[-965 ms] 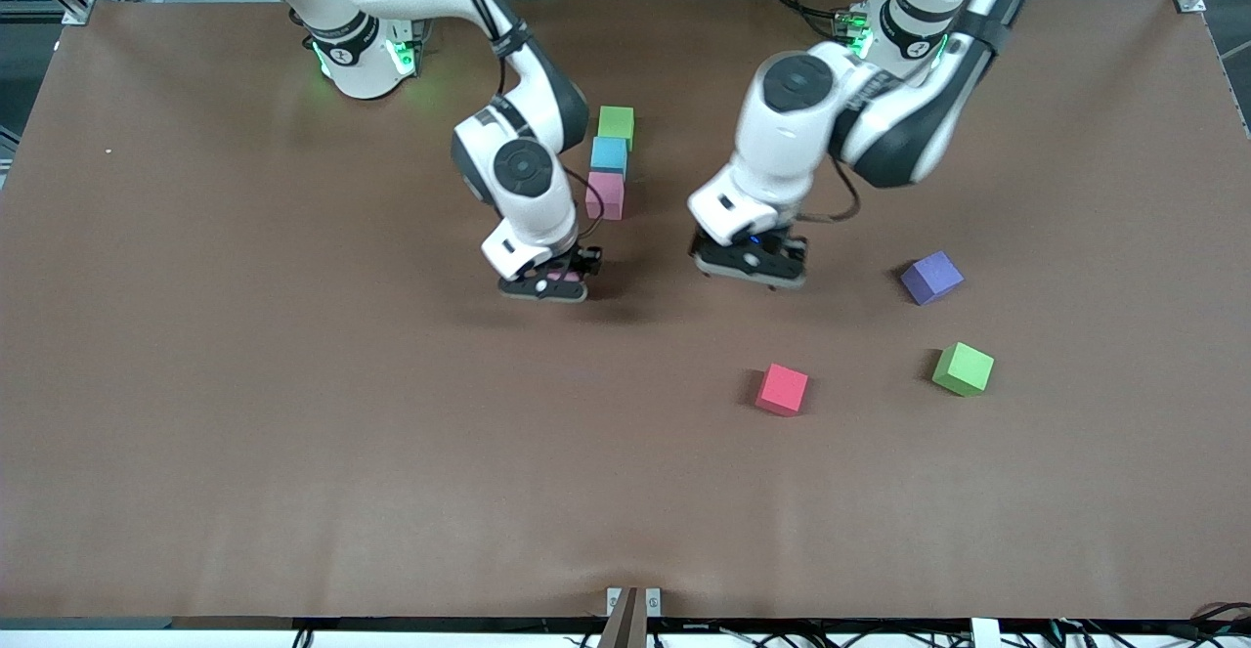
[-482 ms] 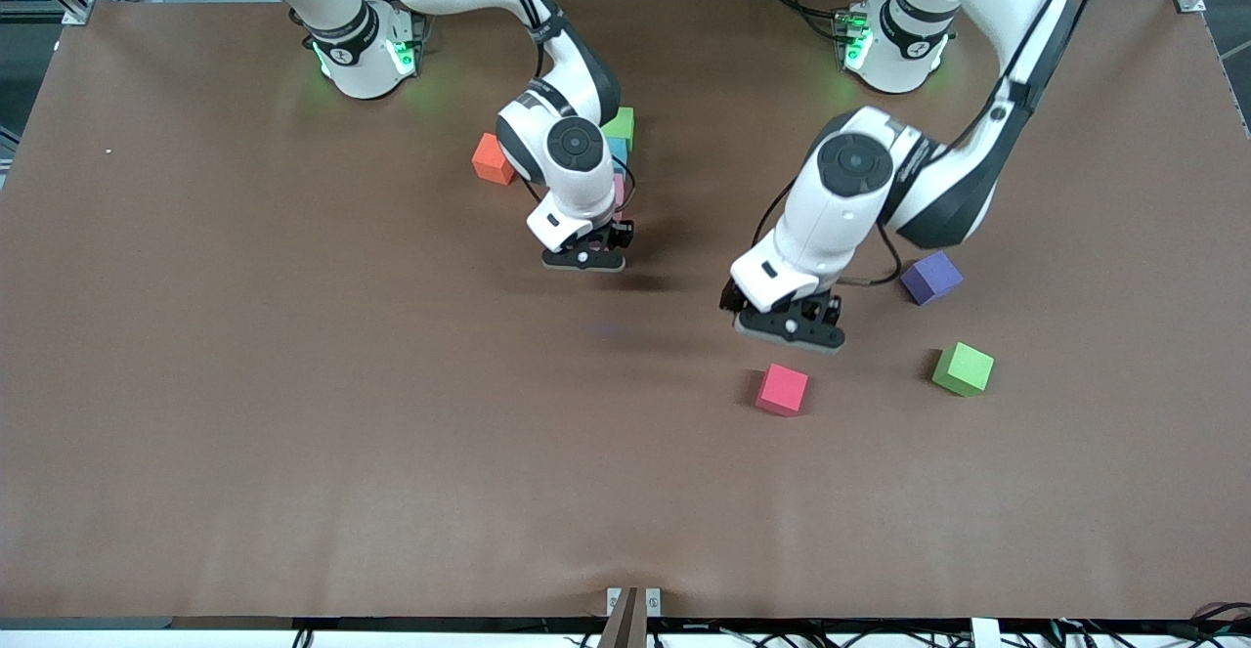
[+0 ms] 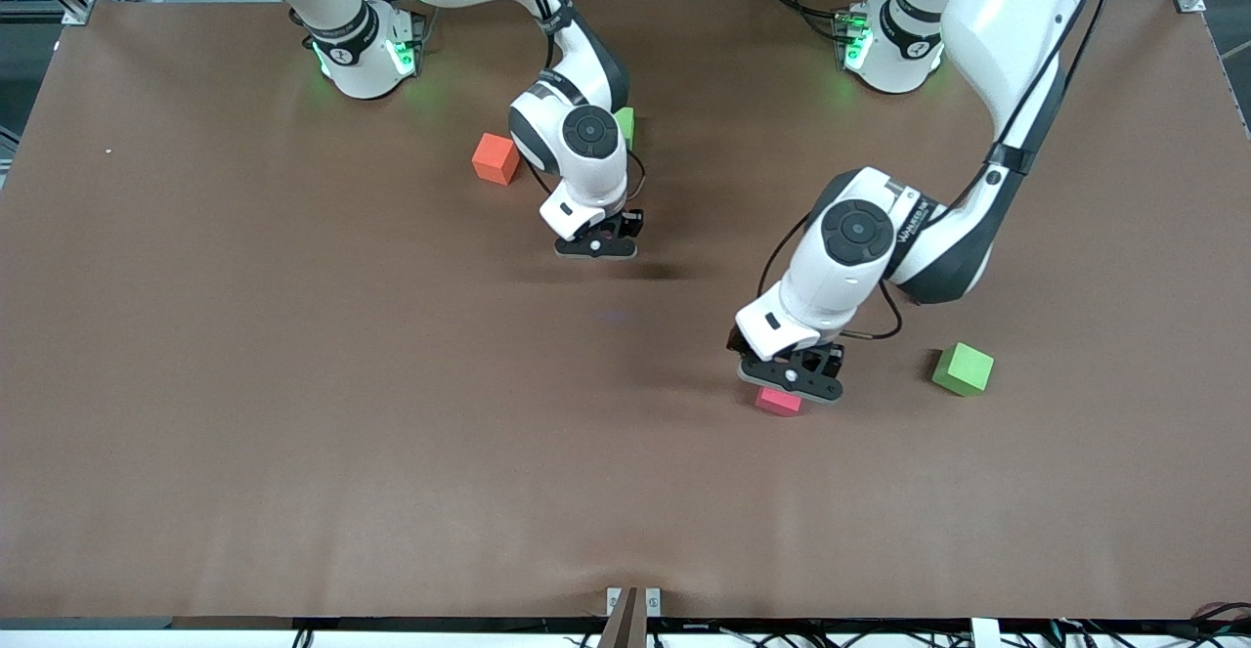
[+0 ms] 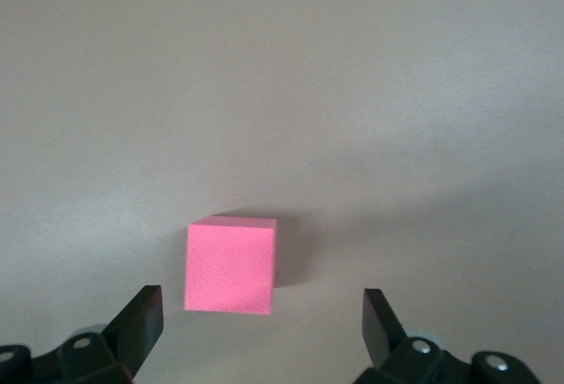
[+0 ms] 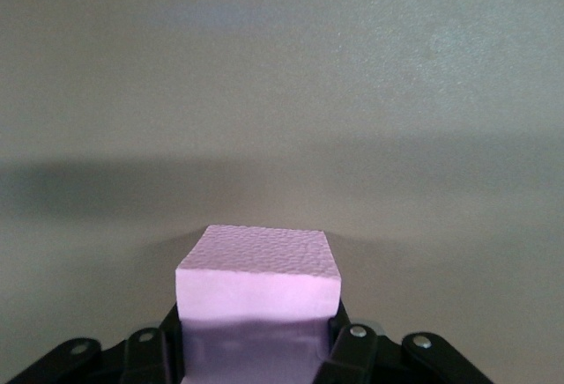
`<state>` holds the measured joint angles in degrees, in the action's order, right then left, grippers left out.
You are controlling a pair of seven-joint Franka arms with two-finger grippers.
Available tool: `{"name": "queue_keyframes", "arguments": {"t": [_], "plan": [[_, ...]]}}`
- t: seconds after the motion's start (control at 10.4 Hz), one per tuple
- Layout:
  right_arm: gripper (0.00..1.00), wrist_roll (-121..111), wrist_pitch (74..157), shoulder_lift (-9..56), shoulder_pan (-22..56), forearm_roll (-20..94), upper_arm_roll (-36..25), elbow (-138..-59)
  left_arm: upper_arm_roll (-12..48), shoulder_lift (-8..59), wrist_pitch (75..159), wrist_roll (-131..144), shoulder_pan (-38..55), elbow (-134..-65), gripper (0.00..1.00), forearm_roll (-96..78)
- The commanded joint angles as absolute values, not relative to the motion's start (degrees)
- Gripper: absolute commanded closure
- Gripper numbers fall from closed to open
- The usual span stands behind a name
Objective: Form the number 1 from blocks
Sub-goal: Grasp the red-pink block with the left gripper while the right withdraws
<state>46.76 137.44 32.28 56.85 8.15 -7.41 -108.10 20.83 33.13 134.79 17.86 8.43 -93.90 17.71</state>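
A: What is seen to have changed in the front view?

B: The left gripper (image 3: 790, 381) has been brought down over the red block (image 3: 777, 400), which lies nearer the front camera than the purple one it had been beside; that purple cube is now hidden by the arm. The right gripper (image 3: 596, 242) has been carried toward the line of blocks, of which only a sliver of the green block (image 3: 625, 124) is left uncovered. An orange block (image 3: 496, 158) has been uncovered beside the line, toward the right arm's end, and a loose green block (image 3: 963, 368) lies untouched on the table (image 3: 293, 384).

A: And in the left wrist view?

B: The fingers (image 4: 141, 321) are spread wide, and the red cube (image 4: 230, 265) is framed between them, set off-centre toward one finger. Nothing is gripped yet.

A: The right wrist view?

B: A pink block (image 5: 257, 289) is pinched between the pressed-together fingers, held over bare table.

A: What is meant for the task?

B: It is judged that the pink cube is about to be added to the line, while the red one is being lined up for the following pick.
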Motion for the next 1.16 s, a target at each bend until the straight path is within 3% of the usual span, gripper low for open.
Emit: {"name": "queue_keyframes", "arguments": {"t": [0.0,0.58,0.77,1.06], "plan": [[1.00,47.29,138.08,31.55,58.44,9.76,-7.56,-111.00,20.92,33.66,134.56,16.53,8.26,-92.81,0.00,18.90],[1.00,47.37,138.08,30.76,60.29,9.84,-7.65,-112.59,20.21,37.70,136.67,13.46,6.86,-92.73,0.00,21.71],[0.01,50.25,137.46,30.76,60.29,9.93,-7.73,-112.41,20.21,39.72,138.68,13.45,7.03,-92.72,0.00,21.71],[0.00,51.86,137.29,28.84,59.77,9.93,-7.91,-112.06,20.13,41.30,139.91,13.63,7.56,-92.72,0.00,21.88]]}}
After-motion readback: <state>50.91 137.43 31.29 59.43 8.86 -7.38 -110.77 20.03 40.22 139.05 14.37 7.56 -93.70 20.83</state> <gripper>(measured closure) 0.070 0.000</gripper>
